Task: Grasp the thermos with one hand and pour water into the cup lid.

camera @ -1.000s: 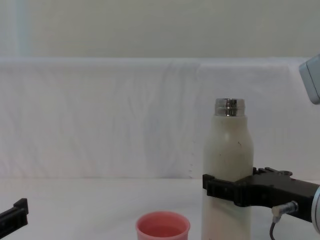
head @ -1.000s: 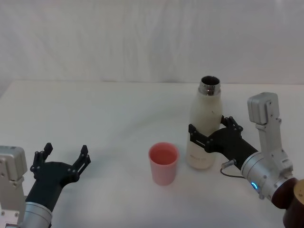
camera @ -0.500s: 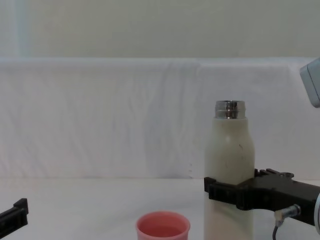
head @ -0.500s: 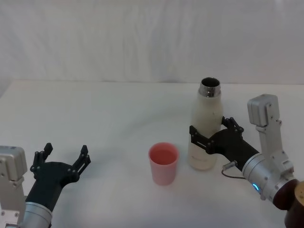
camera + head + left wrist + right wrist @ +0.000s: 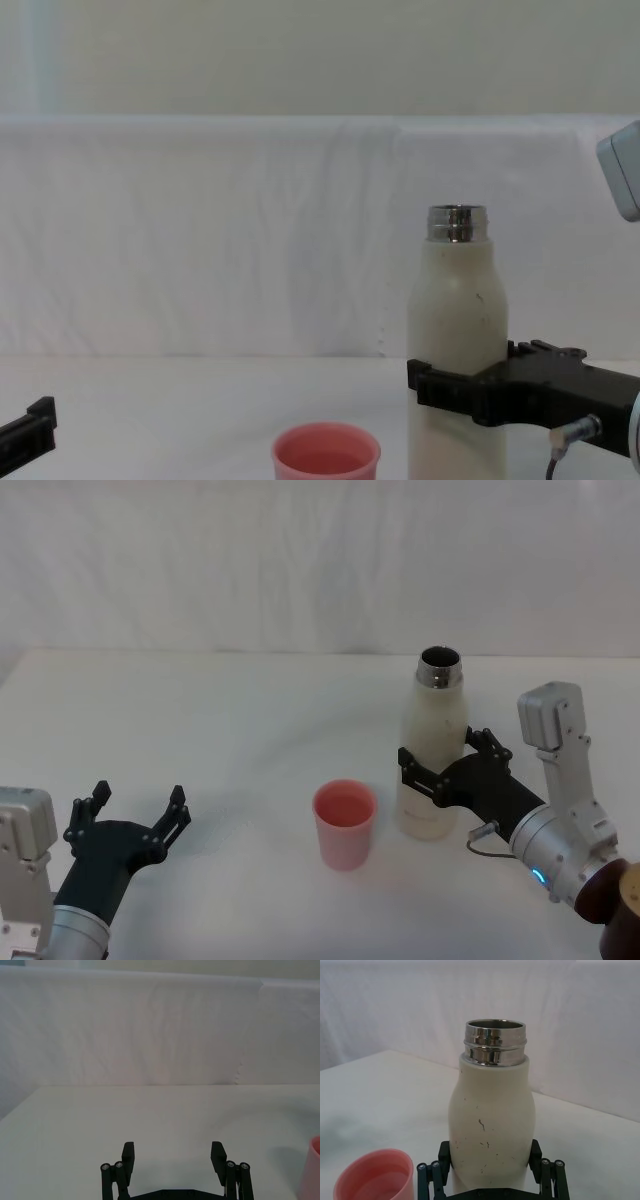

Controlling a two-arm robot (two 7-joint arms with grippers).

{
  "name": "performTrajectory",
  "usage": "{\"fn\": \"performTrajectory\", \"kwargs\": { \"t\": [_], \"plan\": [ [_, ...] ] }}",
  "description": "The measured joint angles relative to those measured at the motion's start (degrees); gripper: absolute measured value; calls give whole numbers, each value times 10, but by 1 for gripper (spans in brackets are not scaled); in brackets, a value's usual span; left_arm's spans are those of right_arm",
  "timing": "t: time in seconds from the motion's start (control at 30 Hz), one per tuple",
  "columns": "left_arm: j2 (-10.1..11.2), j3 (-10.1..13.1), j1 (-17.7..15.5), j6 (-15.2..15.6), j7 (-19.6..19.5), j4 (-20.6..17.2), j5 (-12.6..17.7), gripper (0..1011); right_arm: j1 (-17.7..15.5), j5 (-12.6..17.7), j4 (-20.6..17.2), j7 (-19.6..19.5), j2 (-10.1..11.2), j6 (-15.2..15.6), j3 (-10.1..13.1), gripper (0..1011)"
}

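The cream-white thermos (image 5: 432, 750) stands upright on the right half of the table, its steel neck open at the top. My right gripper (image 5: 444, 748) is shut on the thermos at mid-body, one finger on each side, as the right wrist view shows (image 5: 490, 1152). The salmon-pink cup lid (image 5: 345, 825) stands just left of the thermos, a small gap between them. In the chest view the thermos (image 5: 455, 300) rises well above the cup lid (image 5: 325, 462). My left gripper (image 5: 139, 795) rests open at the near left, far from both.
A white cloth covers the table (image 5: 250, 710), and a white backdrop hangs behind it. A brown rounded joint of my right arm sits at the near right corner. Open tabletop lies between the left gripper and the cup lid.
The thermos and my right gripper have sunk slightly, and the neck sits lower in both views. The cup lid and left gripper have not moved.
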Motion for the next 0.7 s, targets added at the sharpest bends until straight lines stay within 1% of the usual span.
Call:
{"fn": "performTrajectory", "kwargs": {
  "t": [0.5,0.6,0.7],
  "plan": [
    [0,0,0,0,0,0,0,1001,0,1,2,3,1,-3,-1,952],
    [0,0,0,0,0,0,0,1001,0,1,2,3,1,-3,-1,996],
    [0,0,0,0,0,0,0,1001,0,1,2,3,0,-3,-1,1003]
  ]
}}
